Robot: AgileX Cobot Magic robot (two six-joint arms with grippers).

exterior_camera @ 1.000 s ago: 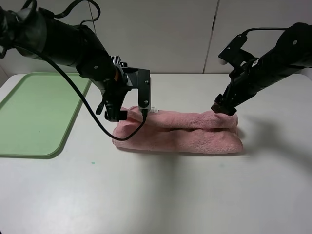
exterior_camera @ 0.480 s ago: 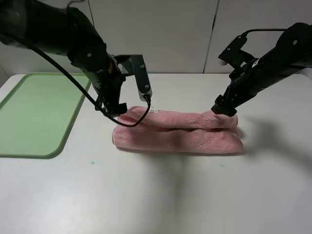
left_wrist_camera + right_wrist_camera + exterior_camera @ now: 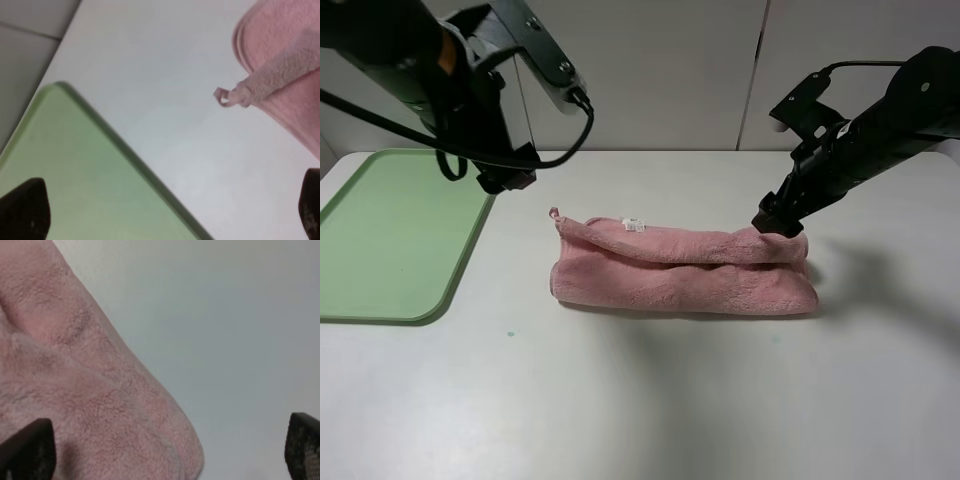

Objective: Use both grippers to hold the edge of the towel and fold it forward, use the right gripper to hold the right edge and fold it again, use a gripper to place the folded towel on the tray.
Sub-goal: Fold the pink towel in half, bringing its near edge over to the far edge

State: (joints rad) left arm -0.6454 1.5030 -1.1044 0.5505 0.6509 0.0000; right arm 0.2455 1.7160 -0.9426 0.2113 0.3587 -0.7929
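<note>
The pink towel (image 3: 685,272) lies folded once into a long band at the table's centre. Its white label (image 3: 634,224) and corner loop (image 3: 554,212) sit at the back left. My left gripper (image 3: 482,172) is open and raised, apart from the towel, over the gap beside the green tray (image 3: 380,250). In the left wrist view the left gripper (image 3: 167,212) frames the tray's rim (image 3: 125,150) and the towel's loop (image 3: 225,96). My right gripper (image 3: 775,222) is open, held above the towel's right back end. The right wrist view shows the right gripper (image 3: 165,450) with its fingers wide either side of that towel end (image 3: 75,390).
White table (image 3: 650,400) all round, with a pale wall behind it. The tray lies at the far left edge. A small green speck (image 3: 510,333) marks the table in front of the tray.
My left arm has lifted off the towel's left end and swung up and left toward the tray. The towel's left corner now lies free. The right arm has stayed put.
</note>
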